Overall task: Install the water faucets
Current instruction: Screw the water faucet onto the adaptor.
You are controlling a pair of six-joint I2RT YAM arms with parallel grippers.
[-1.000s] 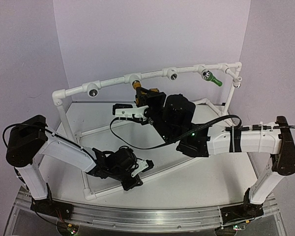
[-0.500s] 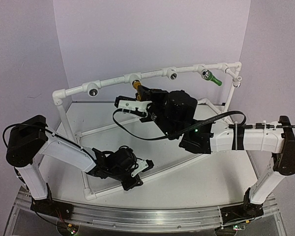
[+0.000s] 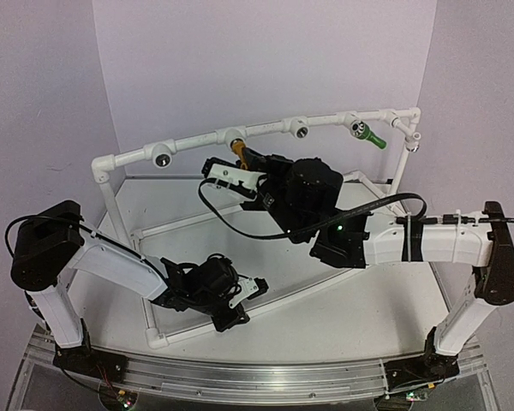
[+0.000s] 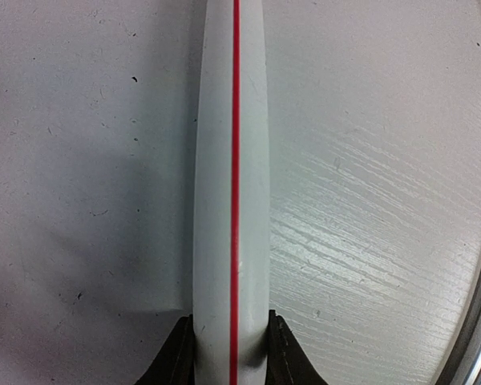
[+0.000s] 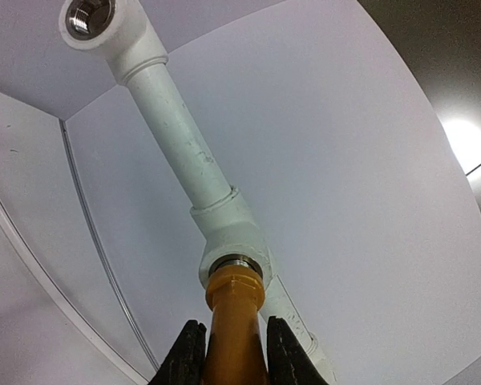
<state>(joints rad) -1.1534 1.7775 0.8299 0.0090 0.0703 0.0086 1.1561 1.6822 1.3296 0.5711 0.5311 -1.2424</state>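
The yellow-orange water faucet [image 3: 238, 151] [image 5: 234, 321] stands with its end in a socket [image 5: 234, 250] of the white pipe frame's top rail [image 3: 197, 141]. My right gripper [image 3: 247, 161] [image 5: 231, 357] is shut on its body, one dark finger on each side. The green water faucet [image 3: 375, 138] sticks out of a socket near the rail's right end. Low at the front, my left gripper [image 3: 238, 310] [image 4: 231, 357] is shut on the frame's bottom pipe [image 4: 231, 200], white with a red stripe.
Two open sockets [image 3: 162, 159] [image 3: 301, 130] sit along the top rail; one [image 5: 88, 18] also shows in the right wrist view. The frame's uprights [image 3: 111, 201] and corner [image 3: 411, 120] ring the white tabletop [image 3: 325, 317]. A black cable [image 3: 240, 227] loops under the right wrist.
The right wrist has turned about the yellow-orange faucet, its white camera mount swinging up. The left arm has stayed still on the bottom pipe.
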